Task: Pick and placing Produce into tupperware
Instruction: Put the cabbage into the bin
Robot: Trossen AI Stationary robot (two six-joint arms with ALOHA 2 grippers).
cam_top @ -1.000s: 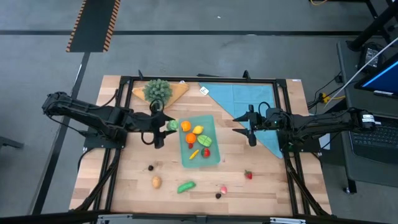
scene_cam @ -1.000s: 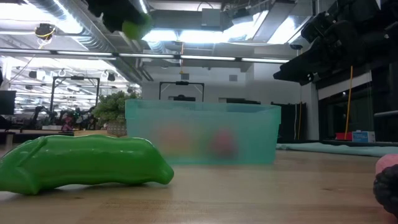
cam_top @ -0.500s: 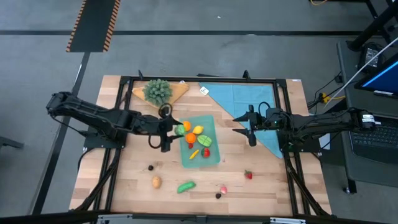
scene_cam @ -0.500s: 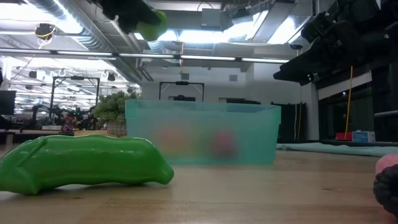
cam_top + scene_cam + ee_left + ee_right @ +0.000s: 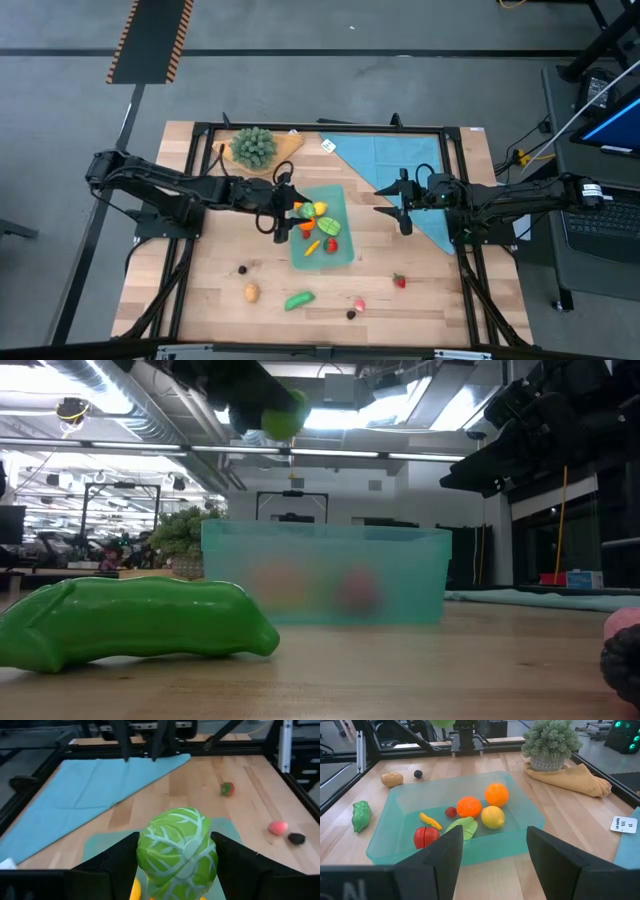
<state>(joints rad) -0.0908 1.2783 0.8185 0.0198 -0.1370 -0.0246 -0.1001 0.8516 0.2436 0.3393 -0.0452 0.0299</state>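
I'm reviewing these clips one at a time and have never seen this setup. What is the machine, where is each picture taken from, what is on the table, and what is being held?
Two dark robot arms work at a wooden table. One picture looks straight down, one looks level across the tabletop, and one comes from each arm's wrist.

The left gripper hangs over the shallow translucent teal plastic container and is shut on a round green toy cabbage. The right gripper waits, open and empty, over the light-blue cloth.

The container already holds toy fruits, among them an orange one and a yellow one. A green pea pod, a strawberry and other small pieces lie loose on the table.
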